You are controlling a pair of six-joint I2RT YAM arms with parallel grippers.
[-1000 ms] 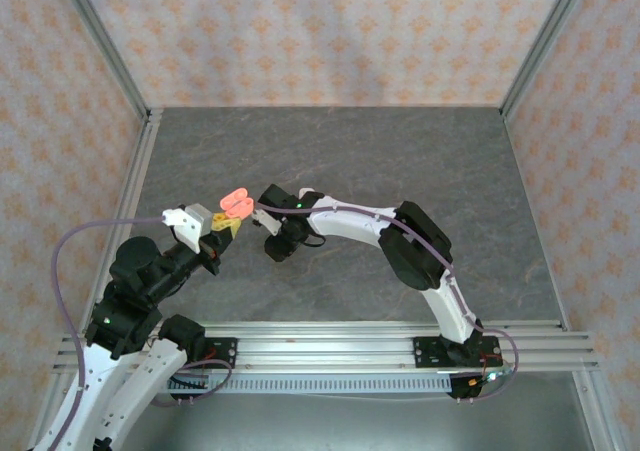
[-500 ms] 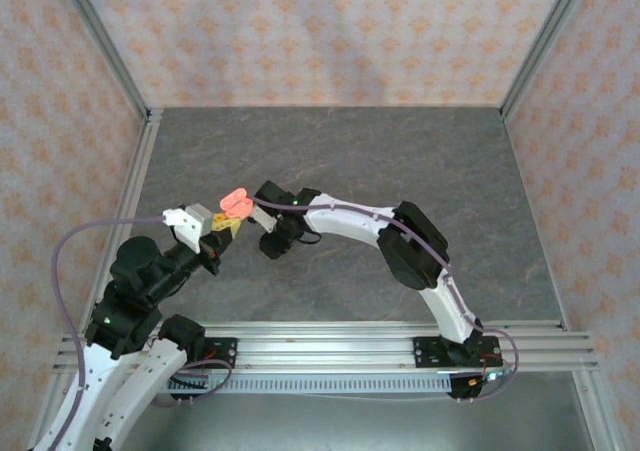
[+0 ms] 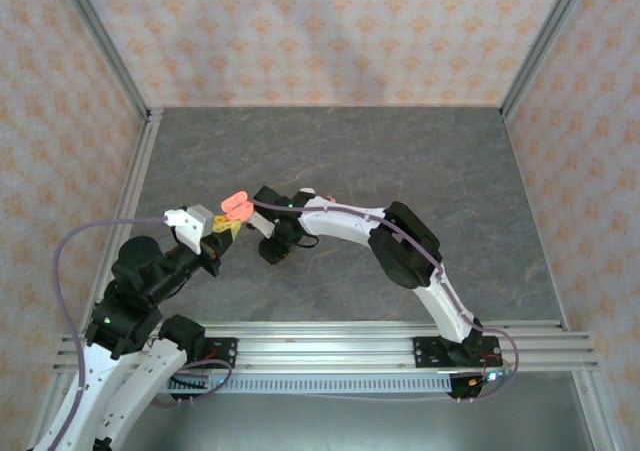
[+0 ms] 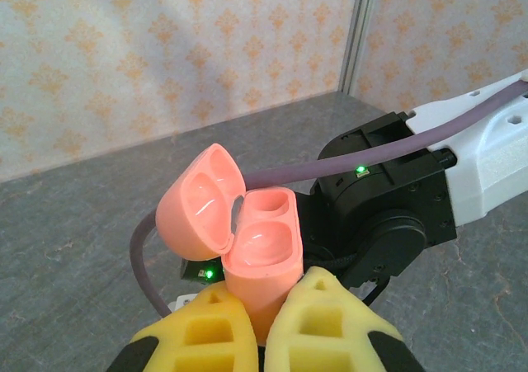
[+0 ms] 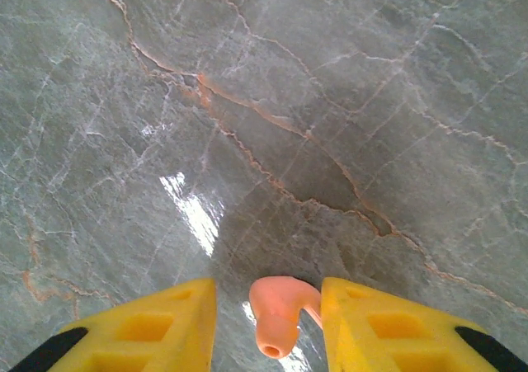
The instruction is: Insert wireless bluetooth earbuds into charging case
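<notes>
The left gripper [image 4: 266, 289] is clamped tight on the lower end of a coral-pink charging case [image 4: 260, 252], its yellow fingers [image 4: 216, 322] pressed to either side. The case stands nearly upright and its hinged lid [image 4: 198, 199] is swung open to the left, so both hollow halves face the camera. Just behind the case is the black wrist of the right arm [image 4: 388, 207], with a purple cable [image 4: 346, 153] running along it. The right gripper [image 5: 268, 285] has its jaws drawn narrow around a coral-pink earbud [image 5: 279, 310], which lies between them on the grey marbled table [image 5: 330, 100]. The earbud's stem lies against the right-hand finger [image 5: 388, 322] and a slight gap shows at the other; it is not yet pinched. From above, the two grippers meet left of the table's centre, the right gripper [image 3: 265, 233] just beside the raised case [image 3: 236, 204].
</notes>
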